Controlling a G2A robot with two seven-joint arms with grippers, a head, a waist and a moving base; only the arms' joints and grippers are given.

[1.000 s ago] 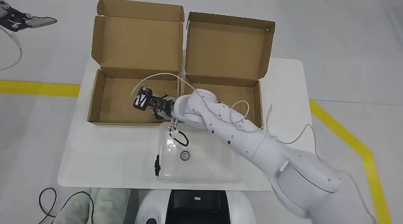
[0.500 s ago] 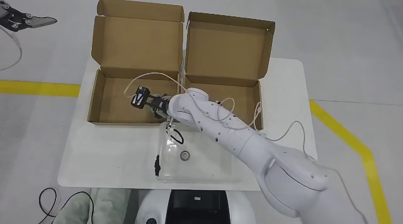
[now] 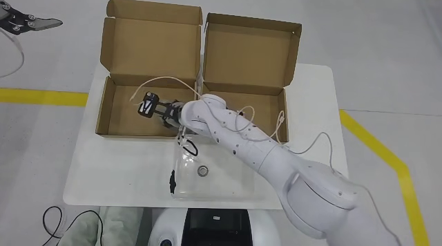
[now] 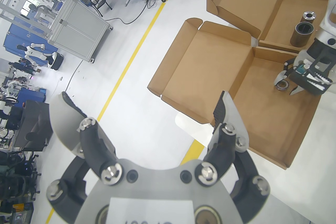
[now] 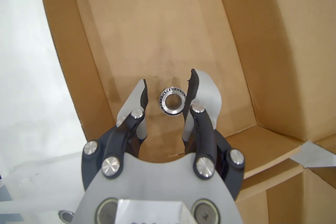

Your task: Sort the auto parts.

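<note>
My right gripper (image 5: 168, 78) hangs open inside the left cardboard box (image 5: 162, 25), its fingers on either side of a small steel bearing (image 5: 172, 104) that lies on the box floor untouched. The top view shows this gripper (image 3: 164, 115) over the left box (image 3: 110, 108). From the left wrist view the same bearing (image 4: 282, 85) sits under the right gripper (image 4: 286, 86). My left gripper (image 4: 143, 96) is open and holds nothing, out over the floor left of the table, and it appears in the top view (image 3: 41, 21) too.
The right box (image 4: 278, 15) holds a silver sleeve (image 4: 308, 17) and a dark cylinder (image 4: 303, 33). A clear plastic tray (image 3: 242, 187) at the table's front holds another bearing (image 3: 203, 171). Both box lids stand open at the back.
The right arm has slid its gripper leftward, farther over the left box's floor. The left gripper has stayed where it was.
</note>
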